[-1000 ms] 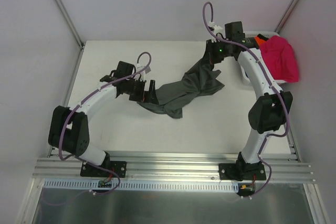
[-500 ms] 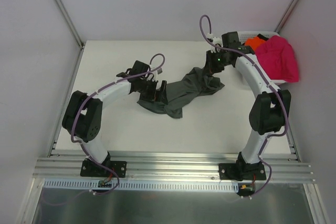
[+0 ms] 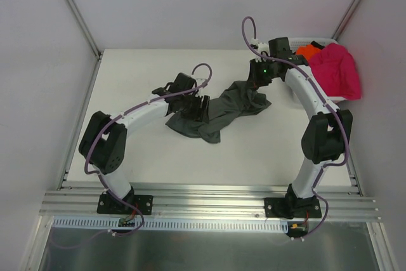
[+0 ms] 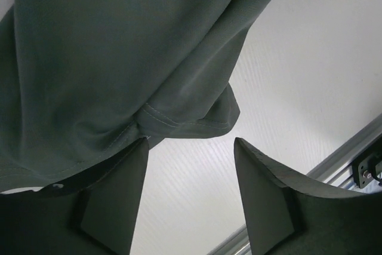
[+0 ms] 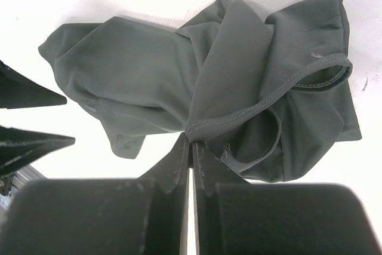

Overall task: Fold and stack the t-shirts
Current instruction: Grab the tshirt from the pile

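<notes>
Since a second earlier, the left gripper (image 3: 200,107) had slid right onto the dark grey-green t-shirt (image 3: 225,109), which lay crumpled mid-tabletop (image 3: 139,150). Its jaws stood apart beside a hem. Clenched, the right gripper (image 3: 256,80) pinched the shirt's far edge. A magenta-pink t-shirt (image 3: 339,71) lay far right.

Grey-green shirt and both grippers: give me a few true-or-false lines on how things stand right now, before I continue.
1. The grey-green shirt lies crumpled on the table, not folded. True.
2. The right gripper hangs open above it. False: it is shut on a hemmed edge of the shirt.
3. The left gripper has its jaws apart. True: a hem of the shirt lies at one fingertip, with nothing clamped between them.
4. The magenta shirt lies on the table touching the grey-green one. False: it is draped over the white basket at the far right, apart from it.
</notes>
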You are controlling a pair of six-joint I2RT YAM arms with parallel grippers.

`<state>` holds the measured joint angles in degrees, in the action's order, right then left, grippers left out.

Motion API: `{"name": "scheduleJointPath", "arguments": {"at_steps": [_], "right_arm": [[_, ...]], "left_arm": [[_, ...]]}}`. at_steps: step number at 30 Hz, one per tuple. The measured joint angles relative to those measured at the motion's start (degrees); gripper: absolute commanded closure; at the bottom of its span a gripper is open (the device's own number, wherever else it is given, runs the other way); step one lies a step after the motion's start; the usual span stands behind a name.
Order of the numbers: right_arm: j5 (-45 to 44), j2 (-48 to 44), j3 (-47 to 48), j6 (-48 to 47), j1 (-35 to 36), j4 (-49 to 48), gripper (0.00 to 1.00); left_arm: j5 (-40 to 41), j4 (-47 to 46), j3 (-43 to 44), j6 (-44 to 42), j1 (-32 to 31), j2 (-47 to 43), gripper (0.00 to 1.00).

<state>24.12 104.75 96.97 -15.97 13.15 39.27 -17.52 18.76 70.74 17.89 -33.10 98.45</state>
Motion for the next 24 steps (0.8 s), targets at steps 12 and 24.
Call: {"name": "scheduleJointPath", "arguments": {"at_steps": [12,24], "right_arm": [[-0.2,0.0,0.0,-0.31,-0.44,0.02,0.99],[0.28,0.0,0.22,-0.33,-2.25,0.02,0.99]], "left_arm": [[-2.67,1.31,0.0,-2.27,-5.95,1.09,0.34],[-4.37,3.1,0.52,-2.03,-8.79,9.81,0.43]]}}
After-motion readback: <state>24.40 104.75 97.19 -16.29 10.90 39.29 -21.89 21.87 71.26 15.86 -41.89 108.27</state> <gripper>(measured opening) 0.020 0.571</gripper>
